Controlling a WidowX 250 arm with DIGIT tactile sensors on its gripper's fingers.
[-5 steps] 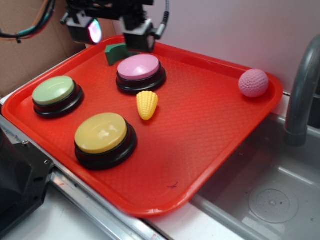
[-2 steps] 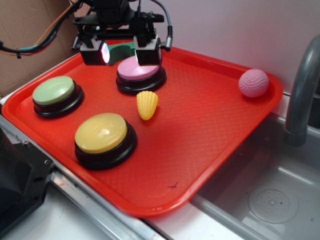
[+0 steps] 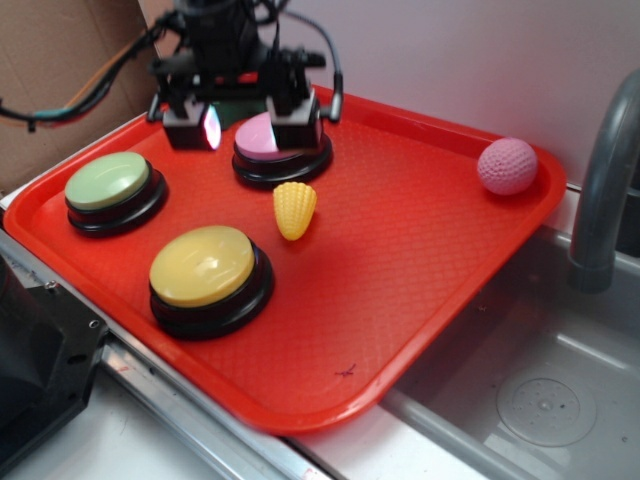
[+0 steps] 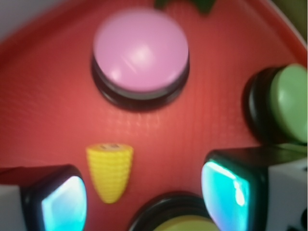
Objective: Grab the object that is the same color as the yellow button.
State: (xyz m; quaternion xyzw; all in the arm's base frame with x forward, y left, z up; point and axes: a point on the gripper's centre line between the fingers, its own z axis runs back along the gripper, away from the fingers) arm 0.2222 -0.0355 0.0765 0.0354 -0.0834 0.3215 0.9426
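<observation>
A small yellow toy corn cob [image 3: 294, 209] lies on the red tray [image 3: 420, 270], its tip toward the front; in the wrist view the corn cob [image 4: 110, 170] sits just inside the left finger. The yellow button [image 3: 207, 267] stands front-left of it, and the wrist view shows only the yellow button's [image 4: 185, 223] top edge. My gripper [image 3: 243, 118] hangs open above the tray's back, over the near-left edge of the pink button [image 3: 281, 146]. Its glowing pads [image 4: 226, 190] are far apart with nothing between them.
A green button [image 3: 113, 189] stands at the tray's left. A pink textured ball [image 3: 507, 165] rests in the back right corner. A dark green block [image 4: 185, 5] lies behind the pink button. A sink basin [image 3: 540, 390] and grey faucet [image 3: 605, 180] are at the right.
My gripper has come down and forward from the tray's back edge toward the pink button, staying open. The corn cob and buttons have not moved.
</observation>
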